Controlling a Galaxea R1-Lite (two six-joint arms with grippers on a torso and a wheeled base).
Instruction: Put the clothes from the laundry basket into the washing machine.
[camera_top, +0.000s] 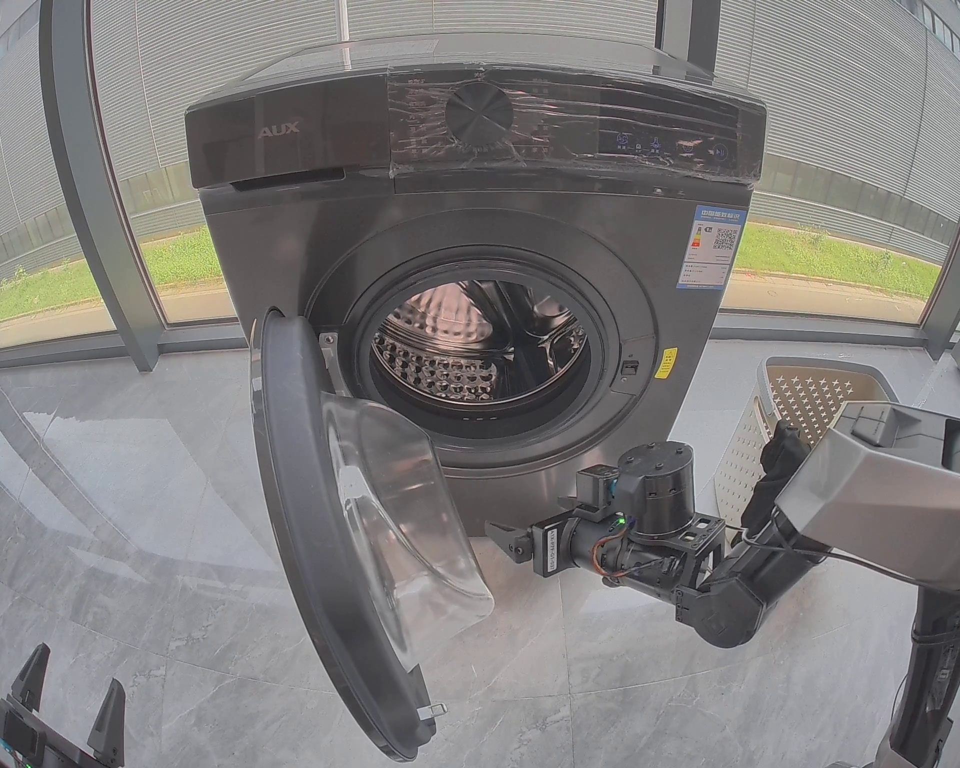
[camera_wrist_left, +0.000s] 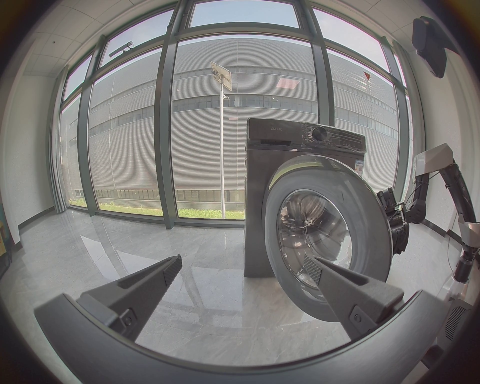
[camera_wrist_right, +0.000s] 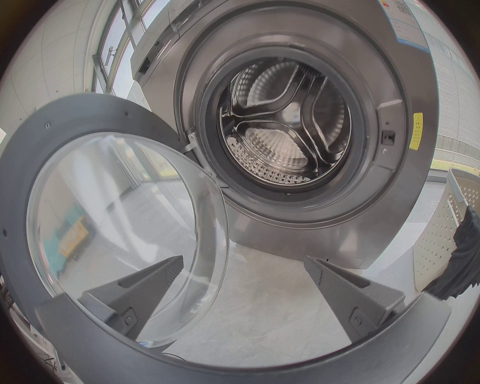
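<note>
**A:** Where does the washing machine (camera_top: 470, 250) stand?

**B:** Centre, on the far side, with its back to the windows (camera_top: 150, 150). Its door (camera_top: 320, 560) is swung wide open on the left-hand hinge, and the clear glass bowl faces right. The drum (camera_top: 480, 345) is exposed, showing a perforated steel wall and raised paddles.

**A:** And the laundry basket (camera_top: 815, 395)?

**B:** On the floor (camera_top: 620, 670), just to the right of the machine. It is pale, with lattice walls. A dark garment (camera_wrist_right: 462, 260) is draped at its rim and hangs down the outer wall.

**A:** The right gripper (camera_top: 505, 545)?

**B:** Low in front of the machine, below the drum opening and left of the basket. It points left toward the door's glass. Its fingers (camera_wrist_right: 145, 290) are spread wide with nothing between them. It touches neither the door nor the cabinet.

**A:** The left gripper (camera_top: 78, 668)?

**B:** In the near left corner, high above the floor and well apart from the machine. It too is spread wide and holds nothing. From its own wrist, the outer face of the door lies far ahead, to the right, partly behind the right-hand finger.
</note>
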